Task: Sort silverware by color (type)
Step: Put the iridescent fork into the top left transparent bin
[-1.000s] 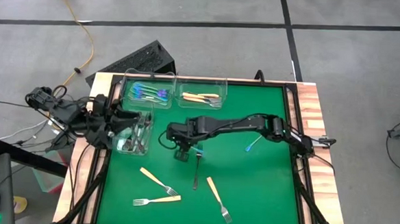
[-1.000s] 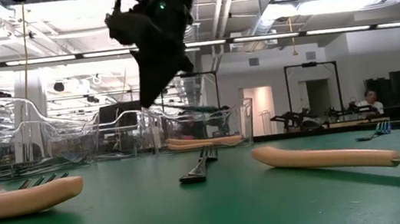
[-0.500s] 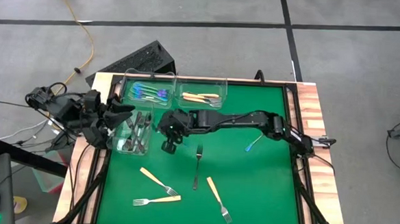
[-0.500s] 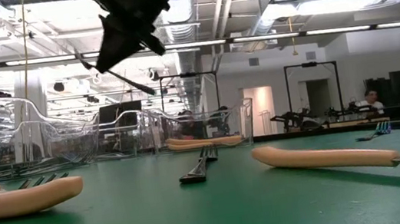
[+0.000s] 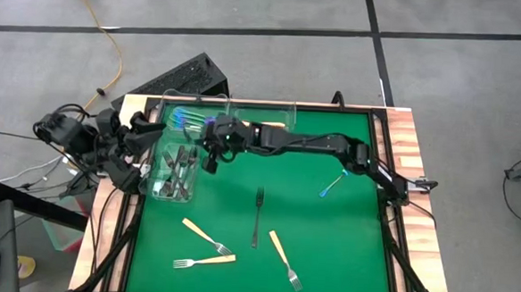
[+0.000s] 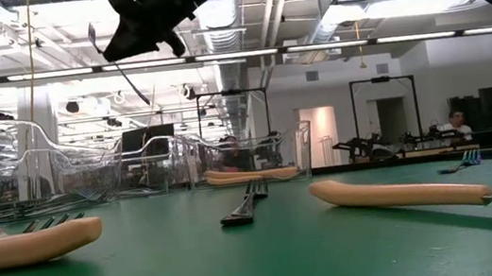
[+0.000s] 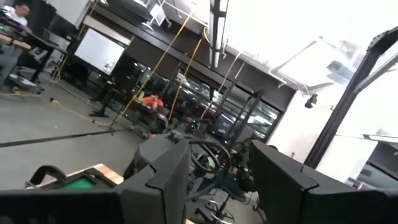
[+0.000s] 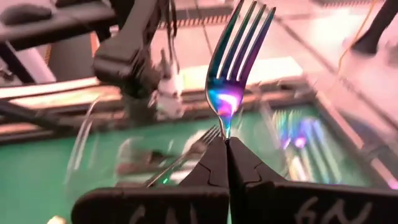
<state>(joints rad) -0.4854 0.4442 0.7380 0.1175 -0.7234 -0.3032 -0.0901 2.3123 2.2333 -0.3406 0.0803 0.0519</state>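
Right pincer [image 5: 210,150], clamped on an iridescent fork [image 8: 235,74], has swung from mid-bench to just beside the blue-fork bin [image 5: 193,119], so a drop there looks next. Left pincer [image 5: 145,127], part-open and empty, waits beside that bin.

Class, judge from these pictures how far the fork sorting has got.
Done: blue, tan and dark forks lie in the clear bins. In hand: the right pincer is shut on an iridescent fork near the bins. Left: three tan forks, one dark fork and a blue fork.
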